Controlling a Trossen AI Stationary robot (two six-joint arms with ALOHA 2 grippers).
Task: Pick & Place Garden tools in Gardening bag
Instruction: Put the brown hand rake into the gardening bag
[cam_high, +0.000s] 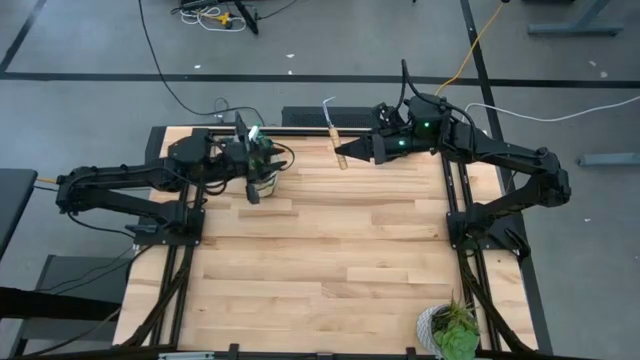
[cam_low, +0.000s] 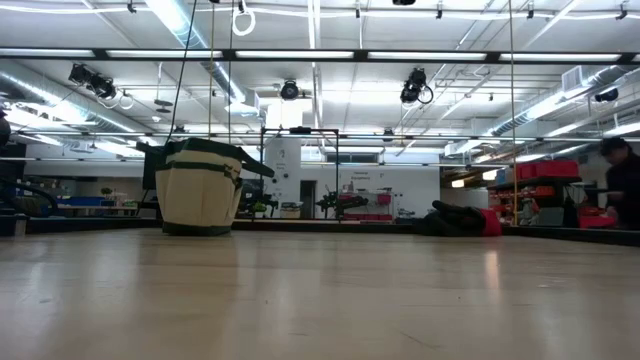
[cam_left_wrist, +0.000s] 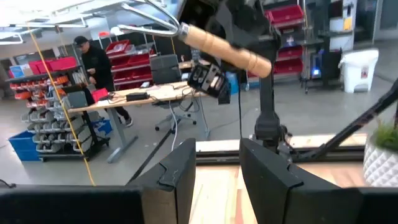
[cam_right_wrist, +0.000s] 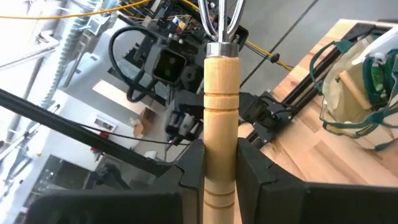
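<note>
Mini rake (cam_right_wrist: 221, 118) is clamped in the right gripper (cam_right_wrist: 219, 163); left gripper (cam_left_wrist: 217, 171) stands apart, no readable writing.

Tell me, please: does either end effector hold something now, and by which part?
The right end effector holds a mini rake by its wooden handle, metal tines pointing away. The left end effector holds nothing; its fingers stand apart by the gardening bag.

Gardening bag (cam_high: 261, 183) upright on table (cam_high: 330, 270), near far edge, toward left side. Mini rake (cam_high: 338, 143) above far edge, right of bag. Potted plant (cam_high: 450, 328) at near right corner.
</note>
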